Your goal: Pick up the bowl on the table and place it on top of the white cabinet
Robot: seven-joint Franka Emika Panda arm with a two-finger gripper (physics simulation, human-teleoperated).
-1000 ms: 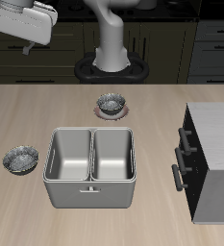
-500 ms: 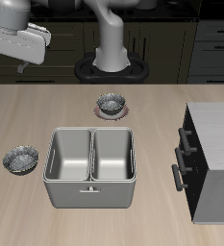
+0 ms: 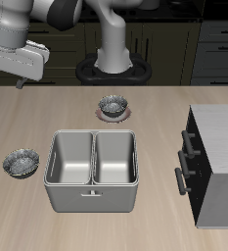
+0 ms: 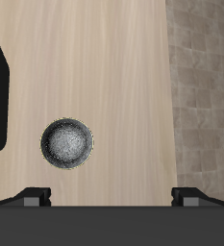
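Note:
The bowl [image 3: 21, 162] is a small grey speckled dish that rests on the table [image 3: 155, 123] beside the metal basin, near one end of the tabletop. My gripper [image 3: 21, 82] hangs high above the table, farther back than the bowl and well clear of it. In the wrist view the bowl [image 4: 67, 142] lies far below my gripper [image 4: 113, 197], whose fingertips [image 4: 34, 196] stand wide apart with nothing between them. The white cabinet [image 3: 221, 137] stands at the opposite end of the table, its pale top bare.
A grey two-compartment basin [image 3: 91, 169] sits mid-table between the bowl and the cabinet. A second small bowl on a reddish disc [image 3: 113, 106] lies farther back. In the wrist view the table's end edge [image 4: 169, 96] runs close to the bowl.
The arm has dropped lower and swung a little outward and toward the table's front, nearer to above the bowl. Nothing on the table has moved.

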